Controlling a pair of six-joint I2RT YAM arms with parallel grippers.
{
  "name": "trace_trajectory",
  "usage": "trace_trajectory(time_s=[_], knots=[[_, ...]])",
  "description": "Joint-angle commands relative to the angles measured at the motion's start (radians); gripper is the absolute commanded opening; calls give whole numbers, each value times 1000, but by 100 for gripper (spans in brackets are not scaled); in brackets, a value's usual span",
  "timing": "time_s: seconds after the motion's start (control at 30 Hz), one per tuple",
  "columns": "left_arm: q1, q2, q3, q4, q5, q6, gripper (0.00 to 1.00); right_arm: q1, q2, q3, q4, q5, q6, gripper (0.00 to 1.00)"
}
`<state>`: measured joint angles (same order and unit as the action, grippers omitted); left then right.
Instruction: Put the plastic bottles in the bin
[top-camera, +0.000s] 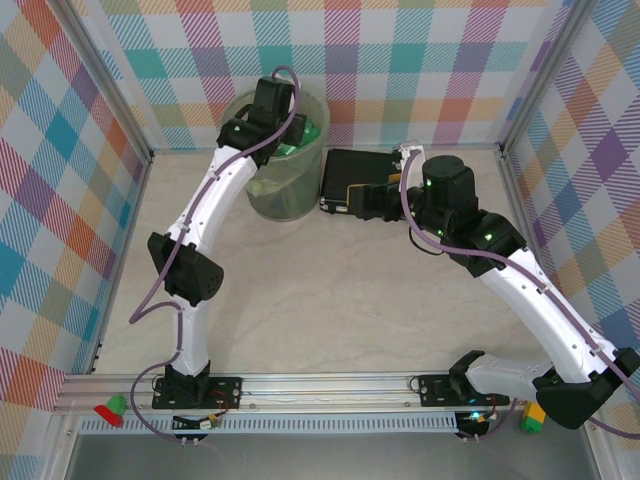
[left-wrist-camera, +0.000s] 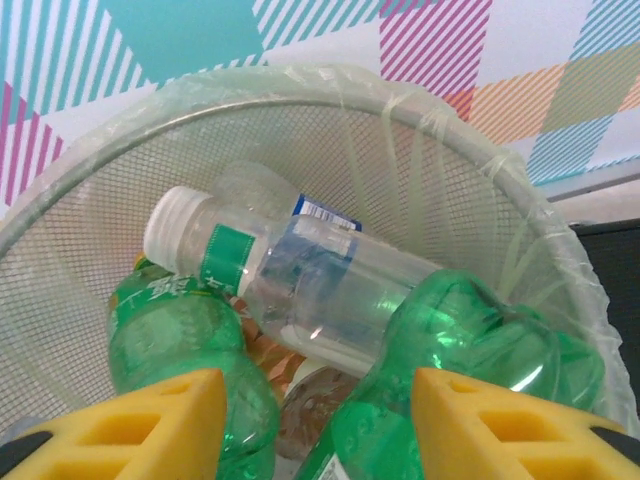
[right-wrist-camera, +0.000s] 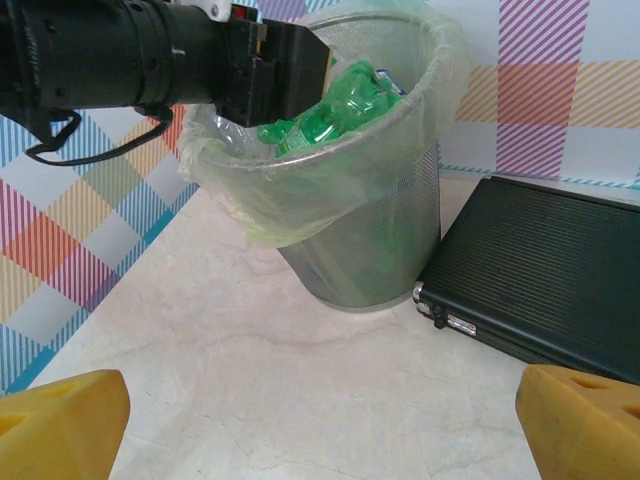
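Bin (top-camera: 282, 203) stands at far edge of bench (top-camera: 330, 300), left of centre, close to the plaid back wall. It is a mesh basket w/ clear liner bag (right-wrist-camera: 300, 200) folded over the rim.

L gripper (top-camera: 290, 130) is over the bin mouth, arm reaching in from the near-left. In L wrist view the yellow fingers (left-wrist-camera: 150, 425) are part open and empty above a green bottle (left-wrist-camera: 470, 350), which sits tilted below them, its upper part just above rim level. From R wrist view the same green bottle (right-wrist-camera: 330, 110) pokes up inside the rim, right by the L gripper (right-wrist-camera: 285, 85).

Already in the bin: a clear bottle (left-wrist-camera: 300, 290) w/ white cap and green label band, lying across on top. A 2nd green bottle (left-wrist-camera: 170, 330) w/ label lies on the left under it. More clear ones are below, can't count them.

R gripper (top-camera: 365, 197) is over the far part of the bench, pointing at the bin. Its jaws are spread wide w/ nothing between them, tips at the bottom corners of its own view.

Black case (top-camera: 350, 175) lies flat just beside the bin on its right. Can't tell if they're touching.
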<state>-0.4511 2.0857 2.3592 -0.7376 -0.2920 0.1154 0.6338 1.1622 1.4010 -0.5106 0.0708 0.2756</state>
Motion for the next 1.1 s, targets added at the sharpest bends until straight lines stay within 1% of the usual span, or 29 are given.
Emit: trace_trajectory(time_s=[0.0, 0.23, 0.33, 0.57, 0.73, 0.8, 0.83, 0.93, 1.03, 1.07], knots=[[0, 52, 23, -4, 18, -20, 51, -6, -16, -3, 0, 12, 14, 99], [9, 82, 8, -83, -18, -27, 51, -5, -20, -10, 3, 18, 17, 99], [9, 53, -2, -73, -10, -36, 52, -6, -16, -6, 6, 17, 17, 99], [5, -54, -2, -25, 50, -73, 56, -6, -10, -7, 15, 15, 23, 99], [4, -132, -23, -28, 64, -130, 65, -6, -15, -19, 18, 47, 23, 99], [5, -182, -70, -14, 58, -155, 72, -6, -18, -25, 18, 66, 21, 99], [5, -207, -101, -3, 49, -168, 73, -6, -20, -27, 17, 73, 20, 99], [5, -313, -240, 41, 24, -214, 81, -7, -25, -37, 18, 101, 14, 99], [5, -449, -431, 110, 2, -271, 90, -9, -34, -52, 18, 128, 5, 99], [5, -497, -508, 137, -5, -292, 96, -11, -38, -59, 22, 139, 1, 99]])
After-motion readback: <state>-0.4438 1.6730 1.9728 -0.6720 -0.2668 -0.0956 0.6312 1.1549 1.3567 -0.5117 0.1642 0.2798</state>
